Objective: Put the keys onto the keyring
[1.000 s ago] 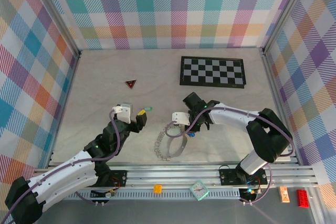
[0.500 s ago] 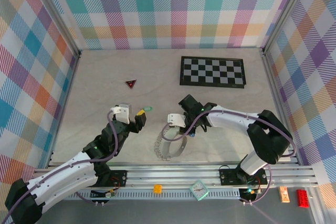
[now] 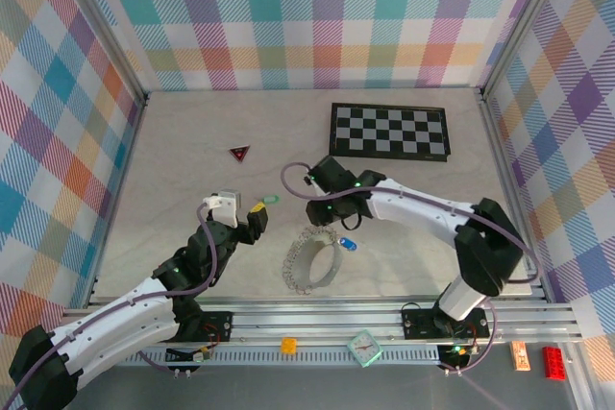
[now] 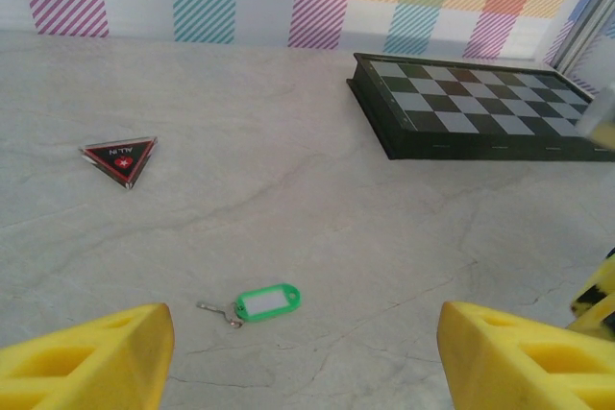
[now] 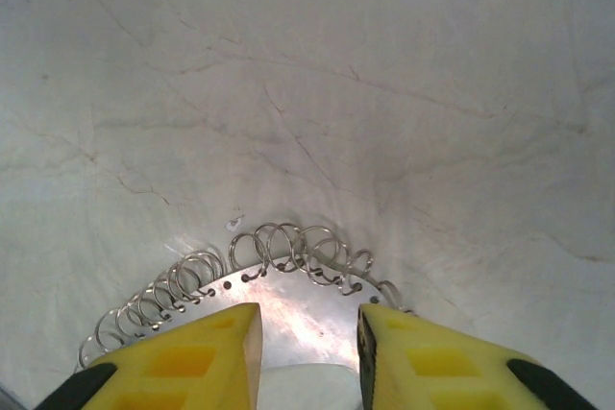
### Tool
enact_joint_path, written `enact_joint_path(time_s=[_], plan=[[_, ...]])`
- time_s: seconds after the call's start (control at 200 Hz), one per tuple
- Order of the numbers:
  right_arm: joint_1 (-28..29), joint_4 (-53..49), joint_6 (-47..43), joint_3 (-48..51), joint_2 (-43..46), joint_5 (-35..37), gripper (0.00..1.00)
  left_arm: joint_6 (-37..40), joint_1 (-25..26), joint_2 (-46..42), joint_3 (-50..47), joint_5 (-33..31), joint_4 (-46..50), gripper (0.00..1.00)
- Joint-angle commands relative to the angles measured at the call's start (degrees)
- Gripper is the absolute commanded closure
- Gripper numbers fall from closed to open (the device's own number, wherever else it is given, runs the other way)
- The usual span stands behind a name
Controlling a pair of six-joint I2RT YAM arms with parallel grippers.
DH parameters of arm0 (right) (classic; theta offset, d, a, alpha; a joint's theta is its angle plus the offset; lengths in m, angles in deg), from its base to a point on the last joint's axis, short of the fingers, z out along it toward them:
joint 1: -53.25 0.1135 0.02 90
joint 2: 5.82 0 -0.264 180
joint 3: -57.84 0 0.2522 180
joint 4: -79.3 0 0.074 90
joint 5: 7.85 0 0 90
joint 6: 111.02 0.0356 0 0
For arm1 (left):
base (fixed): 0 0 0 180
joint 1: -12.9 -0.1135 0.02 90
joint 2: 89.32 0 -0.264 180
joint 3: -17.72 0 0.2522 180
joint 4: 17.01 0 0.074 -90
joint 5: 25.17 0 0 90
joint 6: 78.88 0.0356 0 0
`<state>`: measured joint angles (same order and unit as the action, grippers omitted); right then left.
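Everything lies loose on the pale surface [image 3: 192,160]. The right end effector [image 5: 307,319] is low over the keyring [image 5: 288,295], jaws partly apart, with the grey band and chain just past the tips. Nothing looks clamped; it's probably lining up to steady the ring. The left end effector [image 4: 306,319] is wide and empty, aimed at the green key [image 4: 267,301] lying flat ahead, likely its pick. The blue key [image 3: 349,244] rests just beside the ring.

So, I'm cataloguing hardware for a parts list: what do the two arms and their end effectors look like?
The left arm and right arm share white link shells, black joints and a purple-grey cable looping outside. The left end effector and right end effector each carry two blocky yellow fingers with recessed pockets.
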<state>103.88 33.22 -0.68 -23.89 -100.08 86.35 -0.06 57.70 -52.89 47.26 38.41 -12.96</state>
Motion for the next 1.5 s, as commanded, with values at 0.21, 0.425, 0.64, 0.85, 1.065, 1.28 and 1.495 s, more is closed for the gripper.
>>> enact_joint_path(time_s=[0.21,0.425,0.64,0.85,1.065,1.28,1.495], plan=[[4.2,-15.4,14.0,-11.6,-12.3,8.7,0.67,-1.2,-0.5,-0.8,0.7,-0.5,0.7,0.28],[4.4,-17.3,15.2,-14.3,-16.0,10.5,0.71,-1.1,-0.5,-0.1,0.8,-0.6,0.3,0.28],[4.5,-18.9,16.0,-16.4,-18.7,11.5,0.75,-1.1,-0.5,0.0,0.9,-0.7,0.3,0.28],[4.5,-19.8,15.6,-17.5,-20.9,11.2,0.75,-1.1,-0.5,0.1,0.9,-0.8,0.4,0.28],[4.5,-21.1,15.9,-18.1,-22.2,11.7,0.81,-1.1,-0.5,0.1,1.0,-1.0,0.5,0.28],[4.4,-21.7,15.7,-18.5,-22.8,12.4,0.83,-1.1,-0.5,0.2,1.2,-1.4,0.4,0.28],[4.5,-21.7,15.4,-18.7,-23.1,12.3,0.88,-0.9,-0.5,0.1,1.4,-1.9,0.7,0.28]])
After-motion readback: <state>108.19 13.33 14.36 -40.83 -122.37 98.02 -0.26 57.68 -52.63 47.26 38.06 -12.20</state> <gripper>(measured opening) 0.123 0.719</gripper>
